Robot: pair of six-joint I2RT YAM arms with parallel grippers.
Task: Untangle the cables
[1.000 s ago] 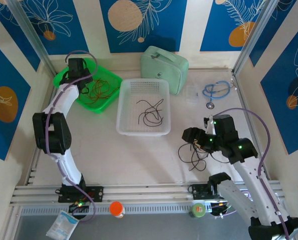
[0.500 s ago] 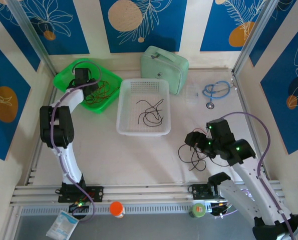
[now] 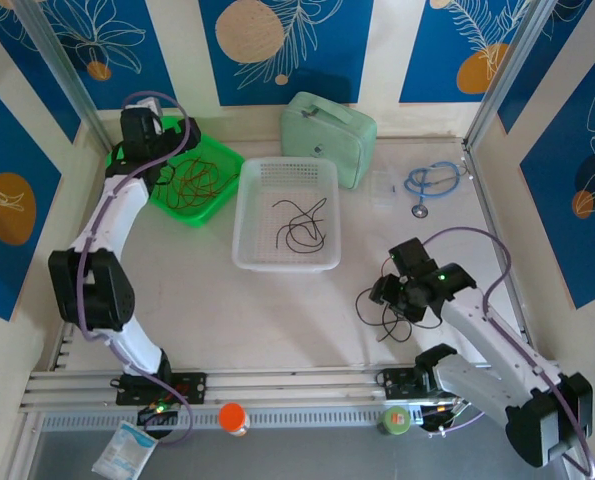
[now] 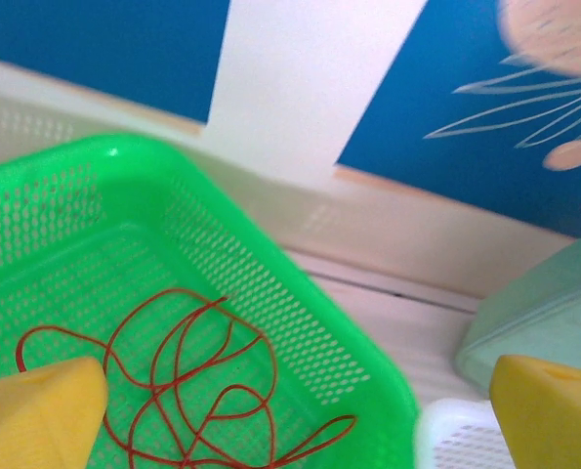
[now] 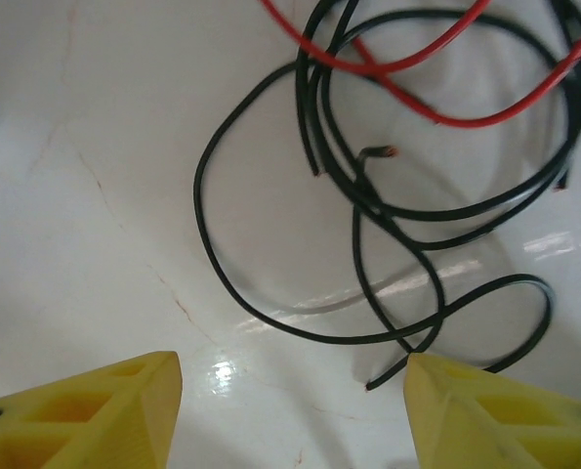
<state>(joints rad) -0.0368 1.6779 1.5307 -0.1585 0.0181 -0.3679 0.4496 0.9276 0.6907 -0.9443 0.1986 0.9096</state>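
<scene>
Red cables (image 3: 192,180) lie curled in the green basket (image 3: 217,205) at the back left, and they are loose on the basket floor (image 4: 173,381). My left gripper (image 3: 162,160) hangs open above that basket (image 4: 368,332), with nothing between its yellow fingers (image 4: 36,415). Black cables (image 3: 302,225) lie in the white basket (image 3: 247,225). A tangle of black and red cables (image 3: 382,305) lies on the table at the right. My right gripper (image 3: 387,292) is low over the tangle (image 5: 397,195). Its jaws (image 5: 290,376) are apart, and a black wire end lies by the right finger (image 5: 485,410).
A mint green case (image 3: 327,122) stands behind the white basket. A blue stethoscope (image 3: 432,182) and a small clear box (image 3: 380,187) lie at the back right. An orange-capped bottle (image 3: 233,418) sits at the near rail. Walls close in on three sides.
My left gripper has opened and drawn back and up from the green basket, leaving the red cables lying there. My right gripper has dropped toward the tangle, and its jaws have narrowed.
</scene>
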